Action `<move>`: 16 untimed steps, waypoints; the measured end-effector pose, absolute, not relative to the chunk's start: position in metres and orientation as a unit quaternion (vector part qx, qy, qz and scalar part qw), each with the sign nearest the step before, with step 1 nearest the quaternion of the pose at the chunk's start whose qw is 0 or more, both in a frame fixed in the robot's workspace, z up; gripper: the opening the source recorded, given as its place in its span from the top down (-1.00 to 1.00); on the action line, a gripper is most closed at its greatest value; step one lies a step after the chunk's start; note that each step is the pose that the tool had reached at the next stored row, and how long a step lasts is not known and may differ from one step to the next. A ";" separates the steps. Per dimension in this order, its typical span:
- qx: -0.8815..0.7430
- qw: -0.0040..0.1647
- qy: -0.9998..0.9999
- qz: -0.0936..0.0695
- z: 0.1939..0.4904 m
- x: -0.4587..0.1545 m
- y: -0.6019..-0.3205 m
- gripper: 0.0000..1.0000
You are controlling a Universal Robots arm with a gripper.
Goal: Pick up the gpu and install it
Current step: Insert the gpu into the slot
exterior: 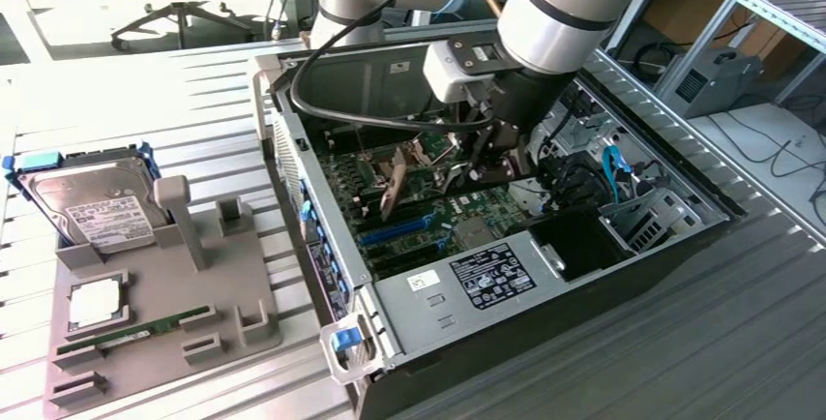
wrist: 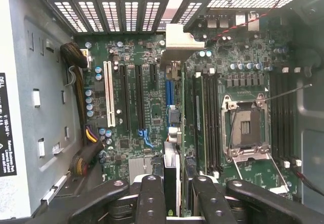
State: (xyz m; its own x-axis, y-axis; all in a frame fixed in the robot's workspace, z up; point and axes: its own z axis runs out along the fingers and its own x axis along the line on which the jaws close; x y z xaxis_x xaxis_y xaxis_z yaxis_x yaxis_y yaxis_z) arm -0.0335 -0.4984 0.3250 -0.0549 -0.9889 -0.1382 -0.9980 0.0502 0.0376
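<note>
Inside the open black computer case [exterior: 671, 246], the black two-fingered gripper [wrist: 178, 196] is clamped on the thin dark gpu card [wrist: 174, 133], seemingly edge-on, standing upright over the green motherboard [wrist: 136, 148].

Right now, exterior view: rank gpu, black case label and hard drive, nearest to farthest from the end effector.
1. gpu: in the end effector's grip.
2. black label: on the case.
3. hard drive: far off, exterior view's left.

Ribbed light-grey metal table [exterior: 155, 101], open computer case [exterior: 516, 294] resting on it at centre, grey parts holder [exterior: 168, 343] lying just beside the case at its nine o'clock, toward the exterior view's left
</note>
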 end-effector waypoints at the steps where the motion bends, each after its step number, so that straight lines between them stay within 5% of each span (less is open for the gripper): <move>1: -0.686 0.037 0.724 0.061 0.325 -0.034 -0.498 0.47; 16: -0.686 0.037 0.724 0.061 0.321 -0.035 -0.499 0.47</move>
